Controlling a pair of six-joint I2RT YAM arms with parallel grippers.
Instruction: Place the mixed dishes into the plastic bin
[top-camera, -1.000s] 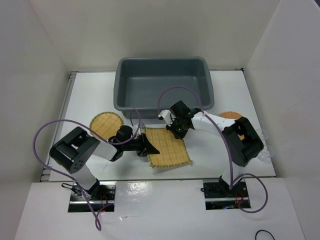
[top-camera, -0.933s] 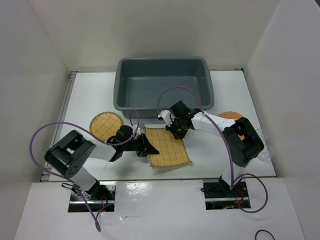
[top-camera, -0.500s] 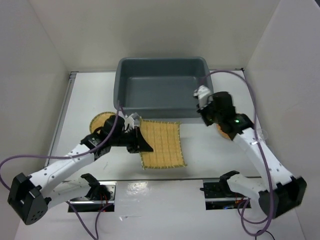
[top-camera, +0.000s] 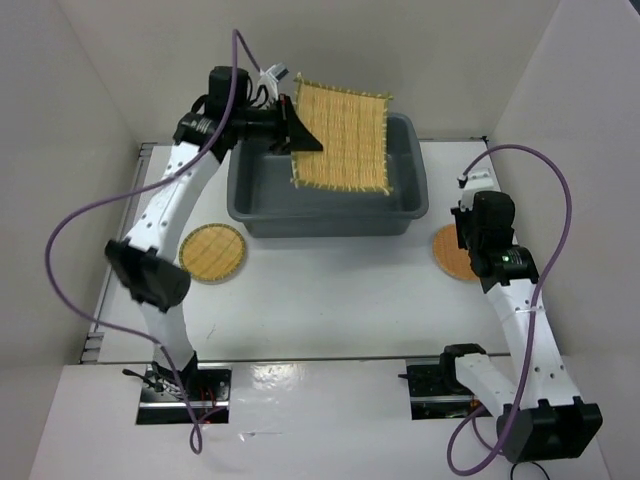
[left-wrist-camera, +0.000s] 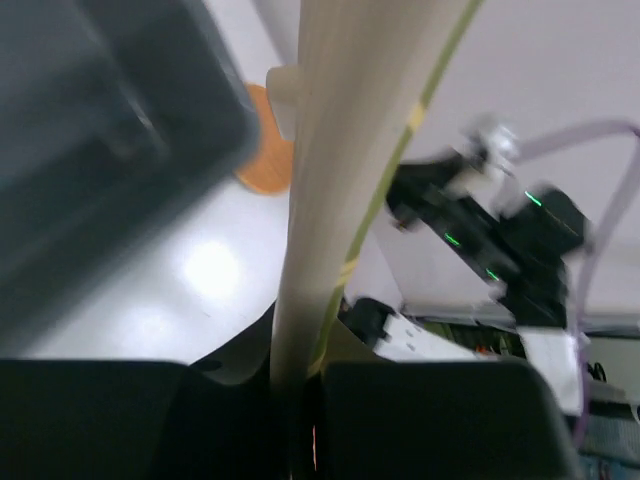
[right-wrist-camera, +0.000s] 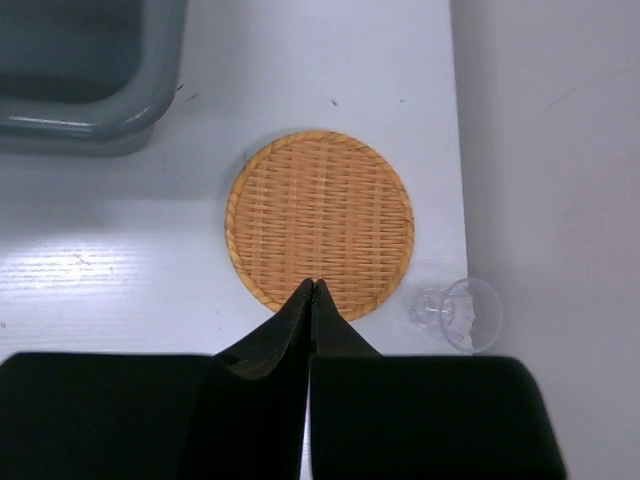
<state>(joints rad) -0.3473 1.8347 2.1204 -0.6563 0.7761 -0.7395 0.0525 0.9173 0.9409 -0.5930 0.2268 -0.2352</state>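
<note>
My left gripper (top-camera: 296, 132) is shut on the left edge of the square yellow mat (top-camera: 342, 135) and holds it high above the dark grey plastic bin (top-camera: 262, 212). In the left wrist view the mat (left-wrist-camera: 330, 180) shows edge-on between my jaws. The round yellow disc (top-camera: 211, 252) lies on the table left of the bin. The round orange-brown disc (right-wrist-camera: 320, 222) lies right of the bin. My right gripper (right-wrist-camera: 313, 286) is shut and empty, hovering over the disc's near edge.
A small clear glass (right-wrist-camera: 458, 313) stands upright by the right wall, just right of the orange-brown disc. White walls close in the table on three sides. The bin's corner (right-wrist-camera: 90, 60) shows at the upper left of the right wrist view.
My left arm lifted the square mat from the table up and back to above the bin. My right arm swung right to over the orange-brown disc.
</note>
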